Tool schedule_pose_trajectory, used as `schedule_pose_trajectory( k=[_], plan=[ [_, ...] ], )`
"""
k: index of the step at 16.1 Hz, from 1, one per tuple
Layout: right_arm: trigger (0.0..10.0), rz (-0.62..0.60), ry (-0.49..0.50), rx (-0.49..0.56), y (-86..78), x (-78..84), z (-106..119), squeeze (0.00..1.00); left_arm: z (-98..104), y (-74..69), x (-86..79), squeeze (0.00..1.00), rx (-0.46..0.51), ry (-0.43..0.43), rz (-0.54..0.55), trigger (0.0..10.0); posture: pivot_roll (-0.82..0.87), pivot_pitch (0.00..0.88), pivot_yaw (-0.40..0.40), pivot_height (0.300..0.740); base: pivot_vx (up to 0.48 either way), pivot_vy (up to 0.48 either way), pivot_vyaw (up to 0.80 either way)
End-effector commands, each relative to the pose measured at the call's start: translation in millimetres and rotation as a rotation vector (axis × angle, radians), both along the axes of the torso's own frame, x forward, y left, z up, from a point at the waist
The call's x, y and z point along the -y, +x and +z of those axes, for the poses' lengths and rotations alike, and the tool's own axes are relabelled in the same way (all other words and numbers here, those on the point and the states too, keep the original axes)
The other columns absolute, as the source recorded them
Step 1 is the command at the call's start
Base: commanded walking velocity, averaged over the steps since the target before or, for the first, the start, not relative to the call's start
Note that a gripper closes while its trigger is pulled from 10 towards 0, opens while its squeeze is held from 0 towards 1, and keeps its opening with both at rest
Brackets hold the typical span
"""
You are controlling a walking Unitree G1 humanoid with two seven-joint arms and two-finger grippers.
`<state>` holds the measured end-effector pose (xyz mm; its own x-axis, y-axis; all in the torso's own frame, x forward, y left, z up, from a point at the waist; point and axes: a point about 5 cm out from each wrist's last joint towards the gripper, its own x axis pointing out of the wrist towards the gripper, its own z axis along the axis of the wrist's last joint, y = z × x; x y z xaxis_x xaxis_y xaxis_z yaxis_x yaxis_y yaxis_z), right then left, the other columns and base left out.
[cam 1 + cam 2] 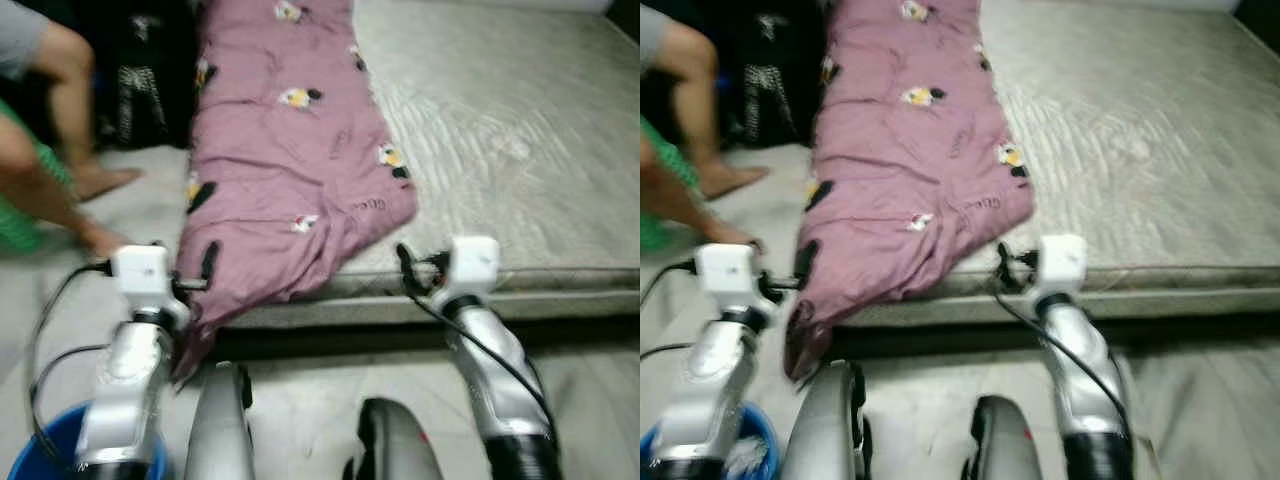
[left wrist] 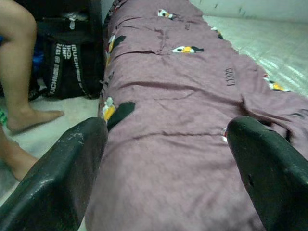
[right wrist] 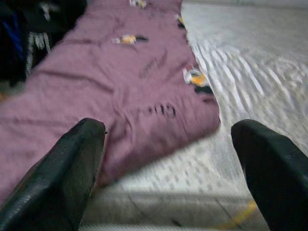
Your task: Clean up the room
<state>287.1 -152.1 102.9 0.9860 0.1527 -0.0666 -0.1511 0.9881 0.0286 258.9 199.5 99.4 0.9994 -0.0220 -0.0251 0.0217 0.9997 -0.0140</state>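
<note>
We're at the bed edge, nothing picked up yet by the look of it. The pink blanket [image 1: 290, 150] lies along the left side of the mattress [image 1: 520, 130], rumpled, its near corner spilling over the edge and hanging toward the floor. We judge that straightening or folding it is the job in hand, and it's barely started. Left gripper [image 2: 166, 168] is spread wide, fingers released, aimed straight at the near end of the blanket, close but not gripping. Right gripper [image 3: 168, 168] is also wide open, holding nothing, pointed at the blanket's right-hand corner where it meets bare mattress. Both arms are raised level in front of us, just short of the bed's edge. Around us: a person's bare legs [image 1: 70, 120] stand left of the bed, feet on the floor near the hanging corner, so watch the left arm's swing. A black bag [image 2: 67, 67] with white lettering sits against the bed behind those legs. A blue bucket [image 1: 50, 445] is down by our left side. Head views are blurred, so fine detail on the blanket's edge is uncertain.
</note>
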Motion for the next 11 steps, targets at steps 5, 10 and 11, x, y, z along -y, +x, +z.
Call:
schedule_pose_trajectory(
  k=[5,10,11],
  plan=[
    [10.0,-0.020,-0.018,-0.010,-3.1,9.4,-2.0,0.00,0.3,0.3,6.4,0.00,-0.003,-0.015,-0.025,10.0,-0.02,0.144,-0.062,0.625,0.404,0.000,0.00],
    [10.0,-0.015,-0.019,-0.011,-3.2,8.8,-2.3,0.00,-1.5,-0.7,7.3,0.00,-0.011,-0.012,-0.024,10.0,-0.02,0.143,-0.062,0.625,0.394,0.000,0.00],
    [10.0,-0.014,-0.019,-0.012,-3.1,8.6,-2.4,0.00,-2.2,-1.3,7.4,0.00,-0.014,-0.014,-0.021,10.0,-0.02,0.143,-0.062,0.625,0.289,0.000,0.00]
  ],
)
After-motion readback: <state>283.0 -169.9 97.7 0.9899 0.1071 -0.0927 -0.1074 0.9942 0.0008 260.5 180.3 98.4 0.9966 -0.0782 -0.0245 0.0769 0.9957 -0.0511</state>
